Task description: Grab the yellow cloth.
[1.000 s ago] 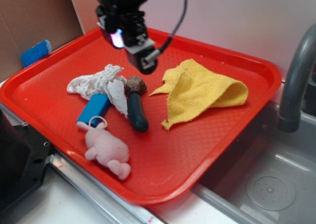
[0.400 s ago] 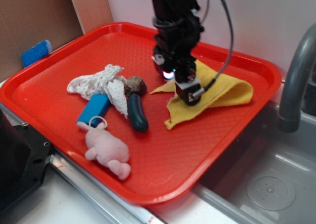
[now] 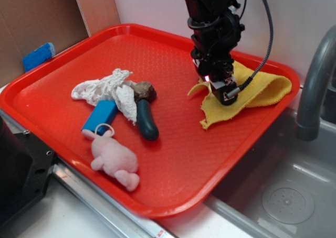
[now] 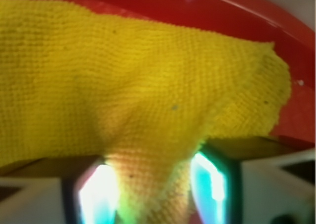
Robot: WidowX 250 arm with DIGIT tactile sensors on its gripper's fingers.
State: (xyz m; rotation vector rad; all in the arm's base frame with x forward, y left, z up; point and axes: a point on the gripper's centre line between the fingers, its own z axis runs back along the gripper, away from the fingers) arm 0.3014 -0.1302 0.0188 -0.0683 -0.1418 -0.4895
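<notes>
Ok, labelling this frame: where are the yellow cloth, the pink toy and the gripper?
yellow cloth (image 3: pixel 265 88), exterior view, right fold.
pink toy (image 3: pixel 113 157), exterior view, body.
gripper (image 3: pixel 223 94), exterior view, between fingertips.

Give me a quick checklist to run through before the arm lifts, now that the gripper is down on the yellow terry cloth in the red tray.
1. Mustard-yellow terry cloth between the fingers: ok, a fold runs down into the gap in the wrist view.
2. Gripper shut firmly on that fold: cannot tell, the fingertips are cut off by the frame.
3. Only the cloth in the grasp: ok, nothing else shows between the fingers.
4. White lacy rag and pink plush toy apart from the gripper: ok.
5. Cloth inside the red plastic tray: ok, though it lies close to the far rim.
</notes>
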